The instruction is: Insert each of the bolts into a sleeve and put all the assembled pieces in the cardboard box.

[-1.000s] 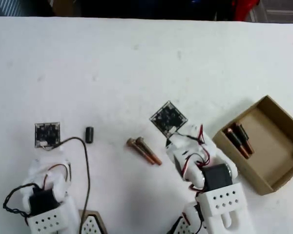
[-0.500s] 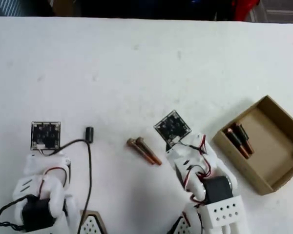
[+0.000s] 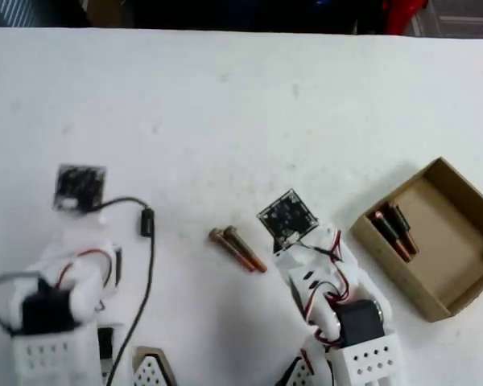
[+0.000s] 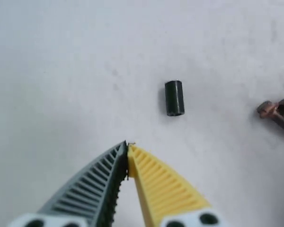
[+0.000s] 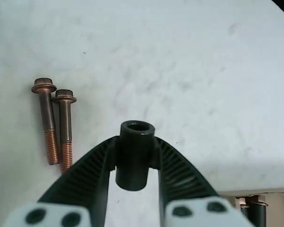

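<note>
bolts [image 3: 237, 249]: two, copper-coloured, touching side by side near the middle of the bench's [image 3: 225, 104] front edge, heads toward the back-left corner. loose sleeve [image 3: 147, 221] lies further toward the left edge, well apart from them, a cable running just beside it. cardboard box [image 3: 455, 241] near the right edge, two assembled pieces [image 3: 391, 230] already inside. left wrist view: left gripper [image 4: 127, 145] pressed together on nothing, tips near the loose sleeve [image 4: 174, 98] but not touching. it is a short black tube on its side; likely light, rigid, apt to roll; best pinched across the round wall at mid-length. right wrist view: right gripper [image 5: 135, 142] pinching the held sleeve [image 5: 134, 158] across its barrel, open bore facing up toward the camera. bolts [image 5: 57, 123] beyond it: flanged hex heads, smooth shanks, threaded ends. stiff metal, probably heavier than a sleeve; take by the shank just under the head.
</note>
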Controlling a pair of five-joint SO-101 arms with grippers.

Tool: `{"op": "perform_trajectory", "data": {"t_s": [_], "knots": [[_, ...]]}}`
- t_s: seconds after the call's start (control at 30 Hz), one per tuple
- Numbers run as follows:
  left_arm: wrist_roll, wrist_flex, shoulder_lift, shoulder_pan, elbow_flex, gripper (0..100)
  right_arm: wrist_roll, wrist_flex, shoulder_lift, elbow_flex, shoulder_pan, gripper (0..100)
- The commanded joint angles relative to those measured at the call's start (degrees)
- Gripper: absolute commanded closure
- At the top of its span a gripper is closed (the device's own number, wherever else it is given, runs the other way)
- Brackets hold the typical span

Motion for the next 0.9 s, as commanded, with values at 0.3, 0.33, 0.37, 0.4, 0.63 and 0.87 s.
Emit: {"op": "perform_trajectory", "data": {"t_s": [0.3, 0.33, 0.37, 0.4, 0.63, 0.87], "knots": [[15.47, -1.14, 31.69, 22.73, -14.59, 98, -2.37, -1.01, -10.15, 3.25, 0.57, 98.2], [16.44, -1.14, 33.80, 23.78, -15.74, 98, -2.37, -1.01, -10.42, 3.43, 0.57, 98.2], [17.41, -1.14, 36.00, 24.75, -16.88, 98, -2.37, -1.01, -10.51, 3.43, 0.57, 98.2], [18.20, -1.05, 38.29, 25.63, -17.85, 98, -2.37, -1.01, -10.51, 3.43, 0.57, 98.2], [26.64, -1.14, 54.55, 31.16, -25.05, 98, -2.64, -1.36, -10.95, 3.43, 4.09, 98.2], [40.88, -1.32, 67.38, 38.46, -34.55, 98, -2.73, -1.36, -10.59, 3.43, 4.53, 98.2]]}}
